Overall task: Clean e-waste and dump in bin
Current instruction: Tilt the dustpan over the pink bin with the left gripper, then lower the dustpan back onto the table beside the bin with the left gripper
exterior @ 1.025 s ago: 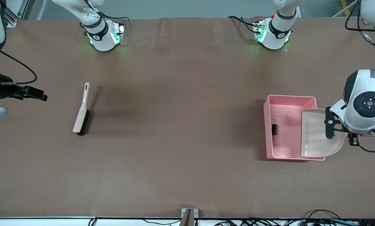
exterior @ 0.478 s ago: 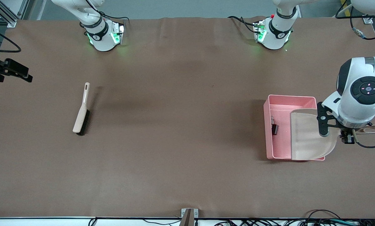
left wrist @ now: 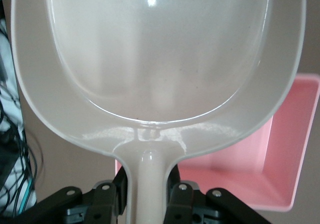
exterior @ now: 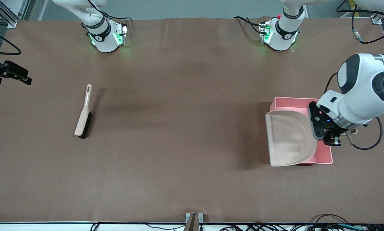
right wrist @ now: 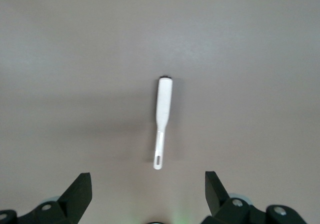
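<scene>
Over the pink bin (exterior: 290, 102) at the left arm's end of the table, your left gripper (left wrist: 146, 194) clamps the beige dustpan (exterior: 286, 138) by its handle, pan level; your right gripper (right wrist: 148, 190) waits wide open, high over the brush (exterior: 83, 117)

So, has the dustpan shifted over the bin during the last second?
Yes. The dustpan, held by the left gripper, has swung across the bin toward the right arm's end; its mouth now overhangs the bin's wall there.
</scene>
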`<act>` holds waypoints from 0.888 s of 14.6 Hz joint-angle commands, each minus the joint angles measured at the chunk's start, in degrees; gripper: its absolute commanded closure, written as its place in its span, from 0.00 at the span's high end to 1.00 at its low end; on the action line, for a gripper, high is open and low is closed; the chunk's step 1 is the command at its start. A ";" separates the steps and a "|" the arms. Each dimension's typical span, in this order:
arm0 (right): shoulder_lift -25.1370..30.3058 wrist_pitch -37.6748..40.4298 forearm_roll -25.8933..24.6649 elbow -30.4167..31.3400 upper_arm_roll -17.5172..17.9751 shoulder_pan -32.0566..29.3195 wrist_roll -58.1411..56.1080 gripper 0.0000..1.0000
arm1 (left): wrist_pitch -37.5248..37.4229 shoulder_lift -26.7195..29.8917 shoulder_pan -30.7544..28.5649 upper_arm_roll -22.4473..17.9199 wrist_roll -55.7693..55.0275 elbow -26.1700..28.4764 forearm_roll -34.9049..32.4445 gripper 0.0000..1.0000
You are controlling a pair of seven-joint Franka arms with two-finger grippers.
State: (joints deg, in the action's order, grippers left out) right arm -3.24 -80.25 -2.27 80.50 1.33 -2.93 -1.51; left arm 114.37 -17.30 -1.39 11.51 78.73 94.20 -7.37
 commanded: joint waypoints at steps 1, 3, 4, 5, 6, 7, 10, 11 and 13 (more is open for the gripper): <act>0.34 0.70 -1.60 -0.87 -0.45 -2.77 -5.77 1.00 | 0.06 -2.02 4.63 -0.88 -1.46 -0.16 2.98 0.01; 0.34 2.54 -0.81 -0.34 -0.45 -4.27 -5.70 1.00 | 1.99 -3.87 6.83 -0.79 -2.17 0.27 3.76 0.01; 0.17 2.38 -0.72 -0.34 -0.45 -4.28 -5.61 1.00 | 3.57 -4.57 7.45 -0.61 -2.17 1.24 3.86 0.01; 0.16 2.03 -0.63 -0.34 -0.37 -4.19 -5.52 1.00 | 5.24 -5.01 7.46 -0.09 -2.69 2.46 3.86 0.01; 0.08 1.76 -0.37 -0.43 -0.37 -4.02 -5.17 1.00 | 7.34 -5.37 7.54 0.35 -3.92 4.39 3.86 0.01; 0.08 1.67 0.50 -0.34 -0.28 -3.93 -4.13 1.00 | 9.62 -5.46 7.72 1.22 -5.58 6.15 3.86 0.01; -0.01 1.67 0.60 -0.34 0.07 -1.83 -1.05 1.00 | 16.66 -6.16 8.51 2.90 -11.04 11.34 3.77 0.01; -0.01 1.58 0.69 -0.34 0.07 -1.65 -0.69 1.00 | 18.42 -6.42 8.95 2.90 -12.09 12.22 3.77 0.01; -0.01 1.58 0.69 -0.34 0.07 -1.64 -0.60 1.00 | 19.92 -7.65 10.70 2.99 -12.98 12.41 3.33 0.01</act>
State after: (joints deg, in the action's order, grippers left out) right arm -3.32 -78.72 -2.37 80.30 1.42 -4.57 -3.25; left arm 132.35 -25.22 7.82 14.55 66.79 105.58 -4.60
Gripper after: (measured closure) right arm 0.000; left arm 0.665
